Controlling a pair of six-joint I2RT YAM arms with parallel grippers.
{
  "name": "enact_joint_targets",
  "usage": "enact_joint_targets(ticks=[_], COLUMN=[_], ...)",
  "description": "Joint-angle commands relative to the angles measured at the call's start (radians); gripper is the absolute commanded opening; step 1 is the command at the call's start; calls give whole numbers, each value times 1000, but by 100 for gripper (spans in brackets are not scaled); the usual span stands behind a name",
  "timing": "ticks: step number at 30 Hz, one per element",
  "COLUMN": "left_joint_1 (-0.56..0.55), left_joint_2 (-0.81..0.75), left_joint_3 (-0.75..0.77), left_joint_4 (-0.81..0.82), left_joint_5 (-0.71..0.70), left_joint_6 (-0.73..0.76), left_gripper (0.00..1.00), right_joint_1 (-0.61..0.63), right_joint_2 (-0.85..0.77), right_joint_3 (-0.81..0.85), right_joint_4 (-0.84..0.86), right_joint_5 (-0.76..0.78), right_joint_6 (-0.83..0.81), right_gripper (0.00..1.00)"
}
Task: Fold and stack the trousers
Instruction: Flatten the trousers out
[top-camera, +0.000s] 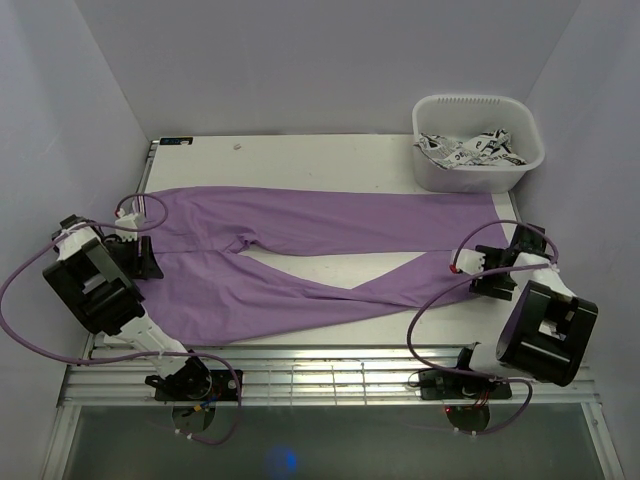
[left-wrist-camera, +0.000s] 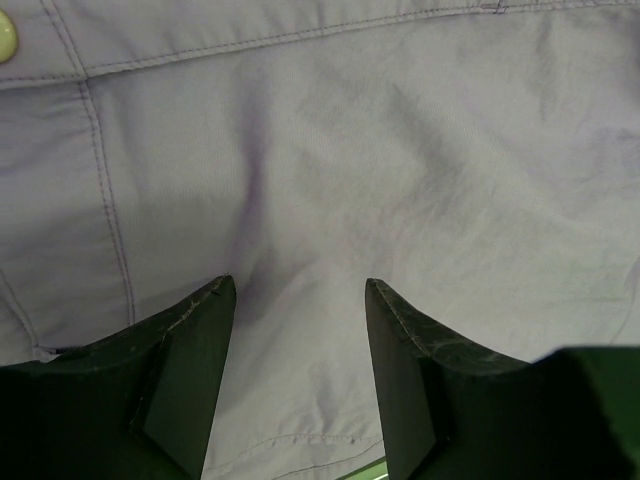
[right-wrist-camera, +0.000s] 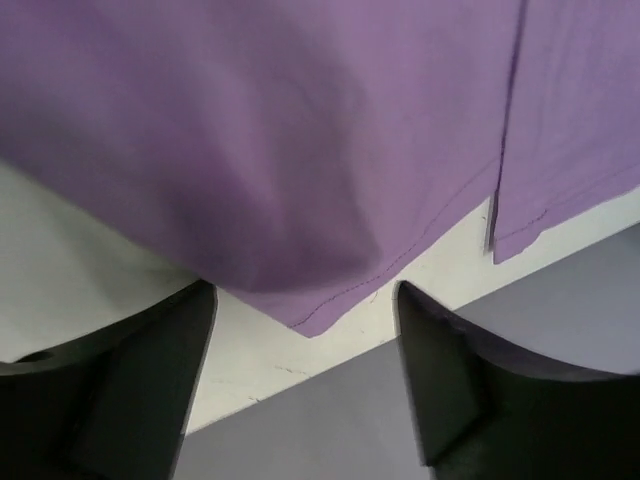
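At frame left, hovering over the waist of the trousers (top-camera: 330, 225) with left gripper (left-wrist-camera: 298, 290) fingers apart — frame right, right gripper (right-wrist-camera: 305, 290) fingers apart over a hem.

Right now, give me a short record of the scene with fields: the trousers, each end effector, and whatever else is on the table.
trousers: unfolded, spread flat, waist at the left, legs splayed to the right
left end effector: open, over the waist fabric, near the button
right end effector: open, at a leg hem by the table edge
bin: white, far right corner, holds crumpled black-and-white printed material
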Motion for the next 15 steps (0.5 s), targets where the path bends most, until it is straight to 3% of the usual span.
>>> enact_joint_targets(ticks=[1,3,4,7,15], left_joint_1=[3,3,2,2,6], left_joint_2=[-78,-73,-70,-61,-59], left_joint_3=[-6,4,14,23,36], left_joint_4=[9,11,11,14,23], left_joint_5=[-9,-9,-7,-4,31], left_joint_6=[22,13,5,-3,-13], left_gripper=[65,65,64,62,56], right_joint_1=[10,11,11,-13,-62], right_joint_2=[70,112,123,106,-190], right_joint_3=[-45,-25,-13,52,260], right_joint_4=[128,108,94,-27,-536], right_joint_5=[-60,-34,-26,-18,-29], right_joint_6=[-12,0,14,26,-83], right_gripper=[71,39,9,8,8])
